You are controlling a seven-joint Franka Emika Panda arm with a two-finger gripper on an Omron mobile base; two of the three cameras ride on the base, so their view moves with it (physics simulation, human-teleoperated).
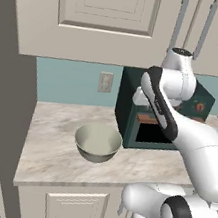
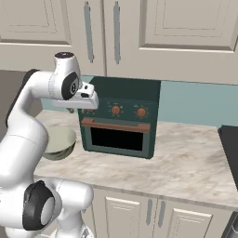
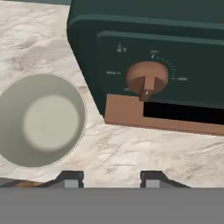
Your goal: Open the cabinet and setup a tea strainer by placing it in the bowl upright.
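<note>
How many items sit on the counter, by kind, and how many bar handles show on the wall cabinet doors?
Bowl: 1, pale grey-beige, nothing in it
Toaster oven: 1, dark green, to the right of the bowl
Silver bar handles on the wall cabinet doors: 2, both doors shut
Total: 4

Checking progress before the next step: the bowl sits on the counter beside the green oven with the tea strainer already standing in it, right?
Not quite. The bowl does sit on the counter beside the green oven, but it is empty; the hand view looks straight into it and shows bare interior, no tea strainer.
</note>
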